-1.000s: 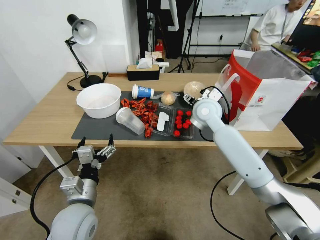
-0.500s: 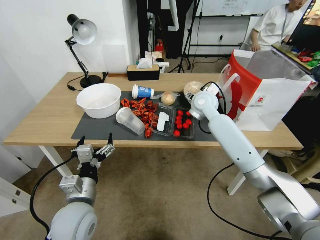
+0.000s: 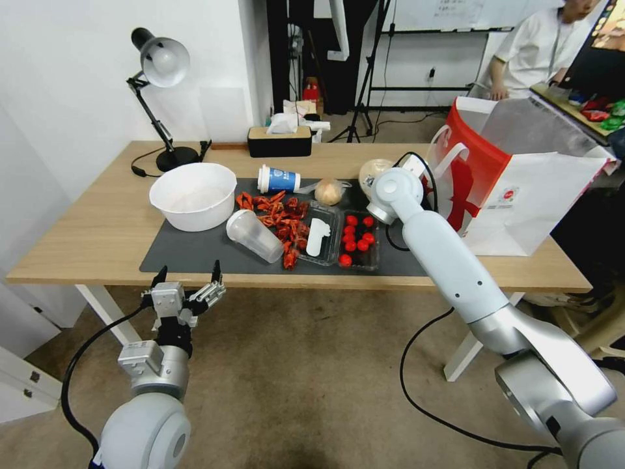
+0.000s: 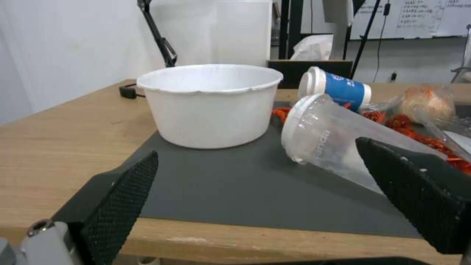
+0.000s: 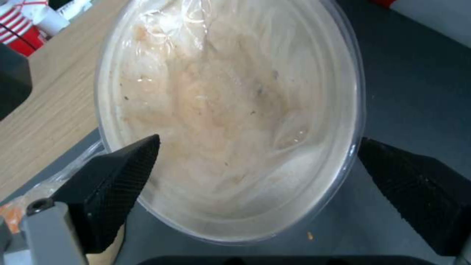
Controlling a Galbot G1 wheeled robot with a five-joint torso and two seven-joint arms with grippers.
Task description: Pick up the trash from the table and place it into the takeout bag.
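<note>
The clear lidded round bowl (image 5: 230, 121) sits at the mat's far right corner (image 3: 372, 170), beside the takeout bag (image 3: 521, 195). My right gripper (image 5: 255, 176) is open just above it, one finger on each side of the lid, not touching. In the head view the right wrist (image 3: 392, 189) covers those fingers. On the dark mat (image 3: 195, 251) lie the white blue-labelled paper cup (image 3: 278, 179), the wrapped tan ball (image 3: 329, 191) and the clear plastic cup (image 3: 255, 236), tipped on its side. My left gripper (image 3: 185, 286) hangs open just off the table's front edge (image 3: 97, 228), facing the clear cup (image 4: 333, 141).
A white bowl (image 3: 193, 194) stands at the mat's left. Red shell scraps (image 3: 280, 218) and a clear tray of cherry tomatoes (image 3: 357, 238) fill the mat's middle. A desk lamp (image 3: 159, 65) and a tissue box (image 3: 280, 140) stand at the back.
My right arm has reached farther over the table and a little left, bringing its gripper over the lidded bowl. The left arm has stayed put.
</note>
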